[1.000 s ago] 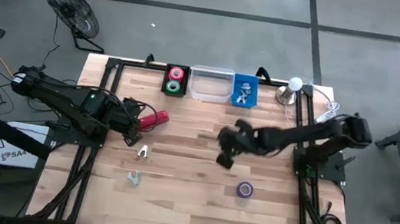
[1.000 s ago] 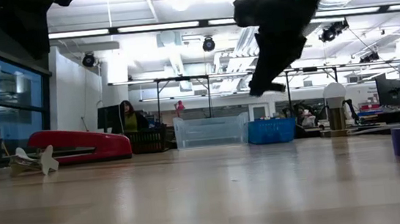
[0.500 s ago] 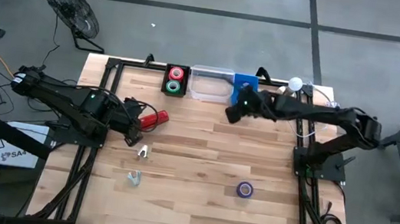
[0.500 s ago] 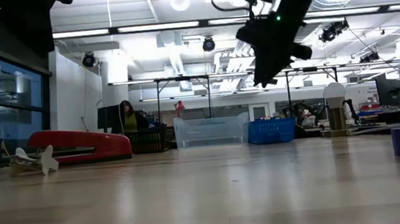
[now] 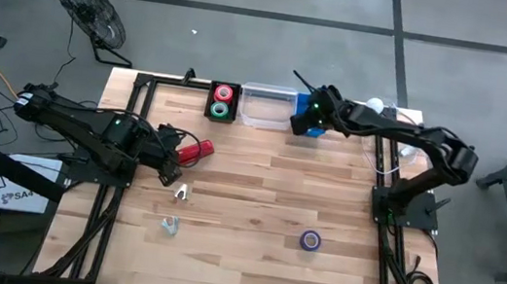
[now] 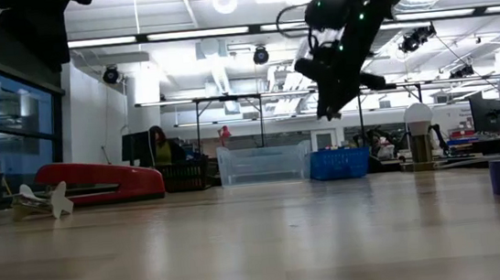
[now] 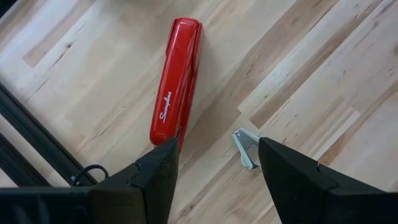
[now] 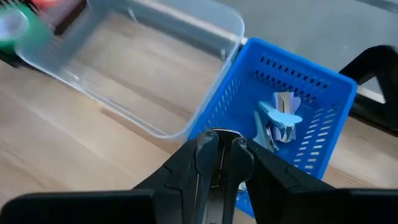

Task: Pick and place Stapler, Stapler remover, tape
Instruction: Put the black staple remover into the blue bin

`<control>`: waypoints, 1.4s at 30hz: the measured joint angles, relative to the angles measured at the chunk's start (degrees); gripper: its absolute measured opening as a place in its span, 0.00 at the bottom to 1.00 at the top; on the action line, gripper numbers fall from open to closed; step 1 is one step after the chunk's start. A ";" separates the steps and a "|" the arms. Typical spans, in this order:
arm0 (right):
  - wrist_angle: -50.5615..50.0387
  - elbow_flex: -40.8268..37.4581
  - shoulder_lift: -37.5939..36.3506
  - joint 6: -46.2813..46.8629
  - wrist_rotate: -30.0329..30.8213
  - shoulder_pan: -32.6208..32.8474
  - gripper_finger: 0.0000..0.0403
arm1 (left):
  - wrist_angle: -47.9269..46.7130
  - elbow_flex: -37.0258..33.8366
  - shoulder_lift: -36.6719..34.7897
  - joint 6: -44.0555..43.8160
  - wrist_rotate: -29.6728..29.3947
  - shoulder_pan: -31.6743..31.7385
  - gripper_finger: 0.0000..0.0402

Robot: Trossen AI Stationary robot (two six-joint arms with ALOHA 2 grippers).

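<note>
The stapler (image 7: 176,79) lies flat on the table's left side, below the left gripper (image 7: 214,163), whose jaws stand released. It looks stiff, heavy and glossy, so grasp its narrow middle. The right gripper (image 8: 217,157), above the blue basket (image 8: 323,93), holds something thin and dark (image 8: 217,138).

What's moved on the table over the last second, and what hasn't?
The right gripper swung from mid-table to the back edge and now hangs over the blue basket, with something thin between its fingers; I can't tell what. Unchanged: the left gripper open over the red stapler, the purple tape roll, and the two staple removers.
</note>
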 joint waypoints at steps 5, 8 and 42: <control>1.06 0.00 4.61 -2.40 -2.52 -2.73 0.24 | 0.04 0.00 0.00 0.00 0.07 0.00 0.54; 2.88 0.00 7.61 -2.71 -4.36 -4.35 0.25 | 0.02 0.00 0.00 0.04 0.18 0.00 0.54; 5.00 0.00 12.40 -1.10 -9.32 -8.29 0.53 | 0.81 0.00 0.00 -3.99 2.21 0.00 0.54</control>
